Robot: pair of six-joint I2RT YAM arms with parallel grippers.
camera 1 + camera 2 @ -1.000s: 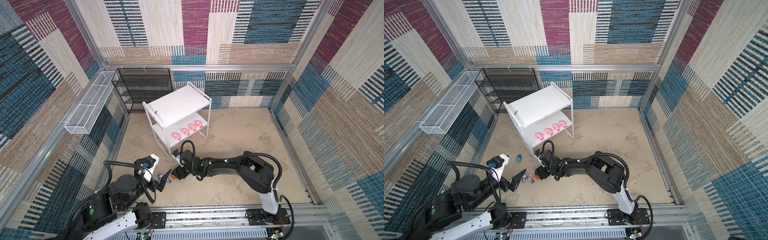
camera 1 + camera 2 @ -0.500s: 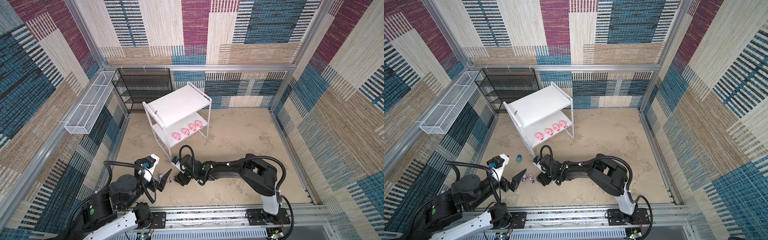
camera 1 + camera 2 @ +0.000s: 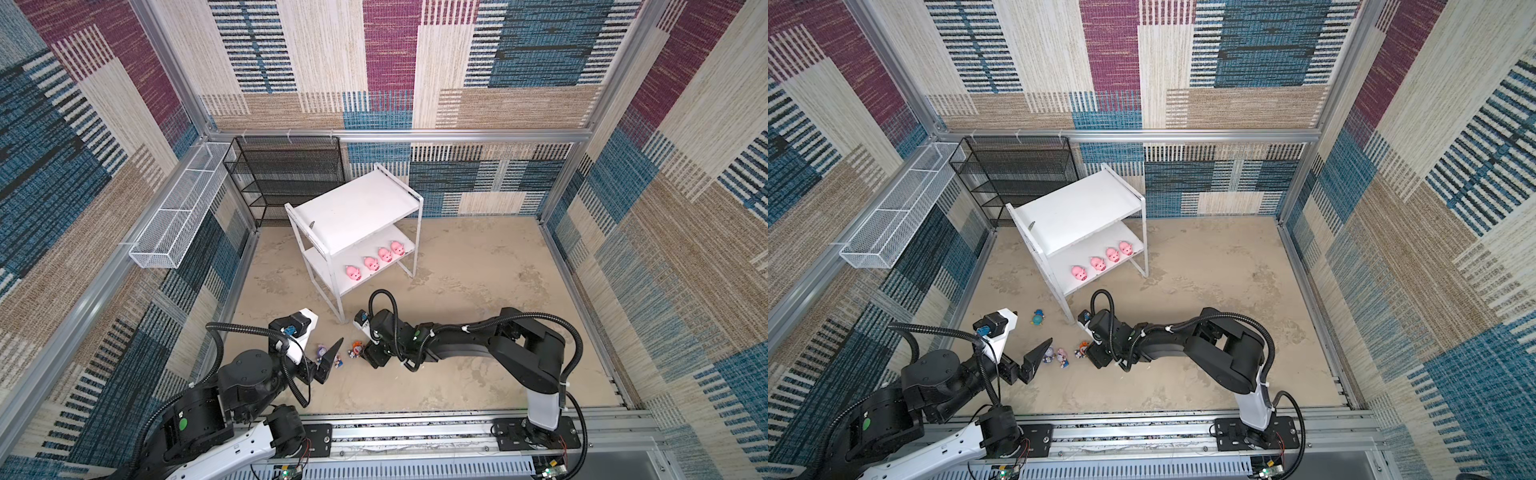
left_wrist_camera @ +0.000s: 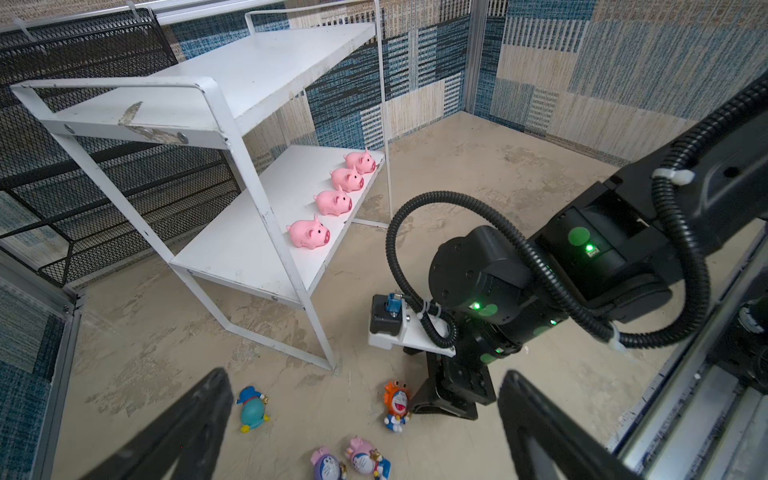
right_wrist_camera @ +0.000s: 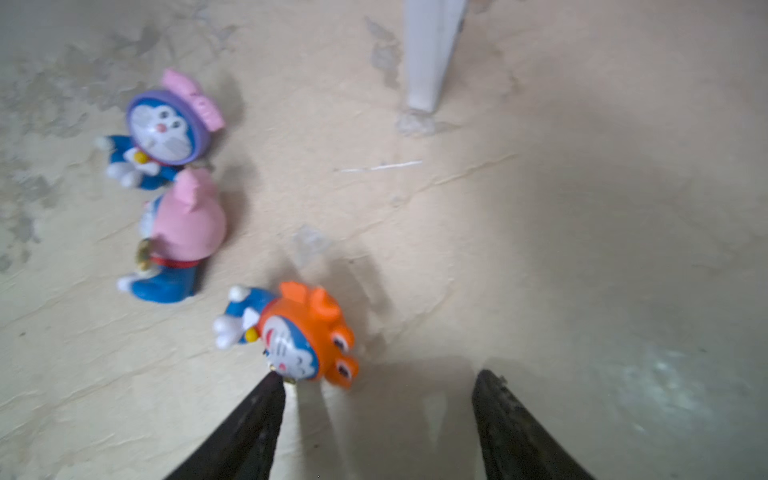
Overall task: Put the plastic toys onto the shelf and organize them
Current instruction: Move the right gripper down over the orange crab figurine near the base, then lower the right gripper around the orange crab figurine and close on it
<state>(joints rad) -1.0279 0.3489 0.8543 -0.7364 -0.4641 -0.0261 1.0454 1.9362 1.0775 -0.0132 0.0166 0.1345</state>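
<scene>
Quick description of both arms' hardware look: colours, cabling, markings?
Left arm and right arm: matte black links, white base segment, white wrist camera bracket. Black corrugated cable conduit loops along each; white zip ties on the right one. Green dots on joints. Jaws: black tapered wedges.

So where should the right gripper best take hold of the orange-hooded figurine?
Probably by the head of the orange-hooded figurine, its widest part, from above: it lies on its back, with the open right gripper close beside it.

pigs (image 3: 371, 263) on lower shelf (image 3: 357, 208) board; figurines (image 4: 397, 405) on floor (image 3: 478, 270)
</scene>
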